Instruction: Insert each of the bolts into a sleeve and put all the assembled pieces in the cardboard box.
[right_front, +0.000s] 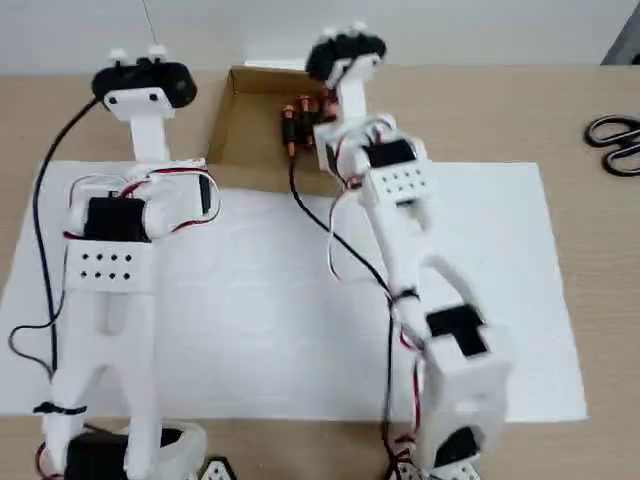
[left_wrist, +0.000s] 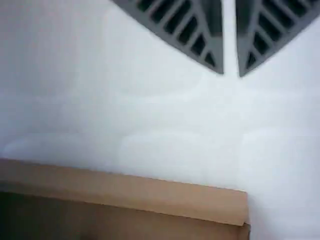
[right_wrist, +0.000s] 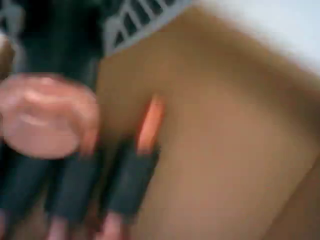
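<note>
The cardboard box (right_front: 225, 120) stands at the back of the table, between the two arms. My right gripper (right_front: 318, 122) hangs over its inside, shut on an assembled piece (right_wrist: 47, 112) whose pale orange bolt head shows large and blurred, with a grey finger (right_wrist: 137, 20) behind it. Under it, several black sleeves with orange bolts (right_wrist: 132, 175) lie on the box floor (right_wrist: 225, 150), seen from above as assembled pieces (right_front: 293, 122). My left gripper (left_wrist: 231, 72) is shut and holds nothing, low over the white sheet (left_wrist: 150, 110) beside the box wall (left_wrist: 125, 195).
A large white sheet (right_front: 250, 300) covers the table in front of the box. Black scissors (right_front: 615, 140) lie at the far right on the bare wood. Cables (right_front: 340, 245) trail across the sheet from the right arm.
</note>
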